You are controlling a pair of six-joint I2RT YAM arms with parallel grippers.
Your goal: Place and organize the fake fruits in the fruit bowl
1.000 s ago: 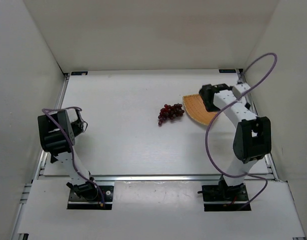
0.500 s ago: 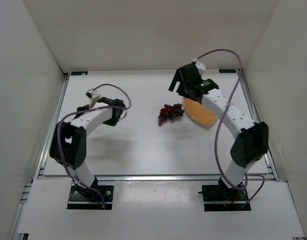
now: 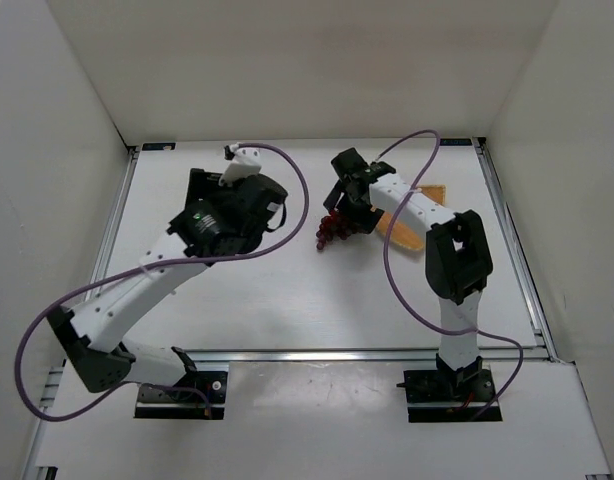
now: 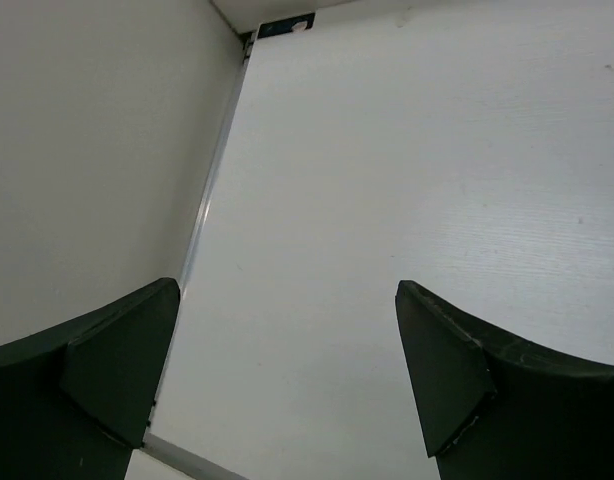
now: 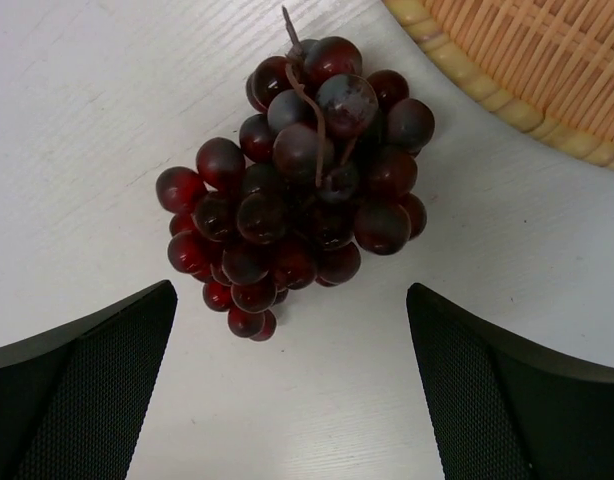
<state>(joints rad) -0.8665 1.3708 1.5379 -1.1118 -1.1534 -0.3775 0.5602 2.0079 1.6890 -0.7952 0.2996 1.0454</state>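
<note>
The bunch of dark red-purple grapes (image 3: 334, 230) lies on the white table just left of the woven orange-tan fruit bowl (image 3: 433, 192). My right arm partly covers the bowl. My right gripper (image 3: 343, 200) hovers over the grapes, open and empty. In the right wrist view the grapes (image 5: 297, 180) lie just ahead of the open gripper (image 5: 291, 300), apart from both fingers, and the bowl's rim (image 5: 507, 95) shows at the top right. My left gripper (image 3: 197, 183) is open and empty over the back left of the table. It shows in the left wrist view (image 4: 287, 290) over bare table.
White walls enclose the table on the left, back and right. A metal rail (image 4: 212, 190) runs along the table's left edge. A purple cable (image 3: 297, 195) loops from the left arm close to the grapes.
My right gripper swung left from the bowl to above the grapes. My left arm stretched out from its folded pose toward the back middle-left of the table. The grapes and bowl stayed put.
</note>
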